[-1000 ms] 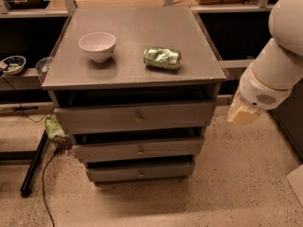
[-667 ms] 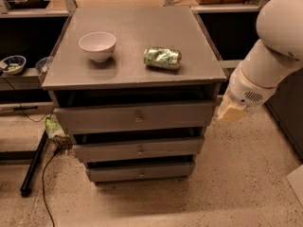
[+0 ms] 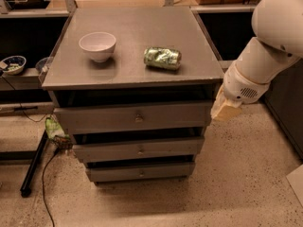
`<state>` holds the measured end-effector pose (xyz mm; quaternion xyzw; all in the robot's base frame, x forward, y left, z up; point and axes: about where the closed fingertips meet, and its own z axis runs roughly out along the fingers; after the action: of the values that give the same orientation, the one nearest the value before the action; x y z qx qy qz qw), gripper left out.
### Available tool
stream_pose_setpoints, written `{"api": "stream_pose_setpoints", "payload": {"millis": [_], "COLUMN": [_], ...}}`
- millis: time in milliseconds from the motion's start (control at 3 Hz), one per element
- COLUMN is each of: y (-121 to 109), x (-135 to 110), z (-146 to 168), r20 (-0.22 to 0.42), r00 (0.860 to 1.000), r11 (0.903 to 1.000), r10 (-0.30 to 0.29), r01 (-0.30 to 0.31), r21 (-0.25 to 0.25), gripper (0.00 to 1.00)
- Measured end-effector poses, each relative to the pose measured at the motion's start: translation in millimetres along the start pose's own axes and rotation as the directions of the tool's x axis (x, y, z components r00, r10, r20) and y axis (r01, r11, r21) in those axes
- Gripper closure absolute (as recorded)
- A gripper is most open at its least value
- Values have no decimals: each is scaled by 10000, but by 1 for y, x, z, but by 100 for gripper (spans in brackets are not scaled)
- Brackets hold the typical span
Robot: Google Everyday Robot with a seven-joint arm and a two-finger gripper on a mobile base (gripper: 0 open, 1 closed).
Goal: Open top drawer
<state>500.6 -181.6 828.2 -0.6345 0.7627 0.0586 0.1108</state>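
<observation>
Camera view shows the arm (image 3: 277, 27) has swung left over the last sec. The tool (image 3: 226, 109), earlier well off to the right of the counter (image 3: 137, 27), now hangs just beside the right end of the top drawer (image 3: 104, 118), at about front height. Drawer hasn't budged: front looks shut, and the knob (image 3: 138, 118) at centre is untouched. So this reads as approach only. Tool is near the drawer's edge but well right of the knob, and prob. has to come round to the front & across before any pull. Can't tell how far open the tool is; it seems to hold nothing, and whether it touches the drawer corner isn't clear. Bowl (image 3: 97, 45) & can (image 3: 162, 58) sit on the counter, unmoved.
</observation>
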Motion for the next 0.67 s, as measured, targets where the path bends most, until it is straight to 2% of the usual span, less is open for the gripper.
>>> {"api": "stream_pose_setpoints", "payload": {"millis": [333, 667], "y": [-19, -41], "x": [3, -1], "z": [31, 61], "r20": [317, 755], "r00": [9978, 9932], "r11": [9978, 9955], "r10": [590, 887], "r01": [-599, -909], "r21": [273, 253], "gripper": [100, 100]}}
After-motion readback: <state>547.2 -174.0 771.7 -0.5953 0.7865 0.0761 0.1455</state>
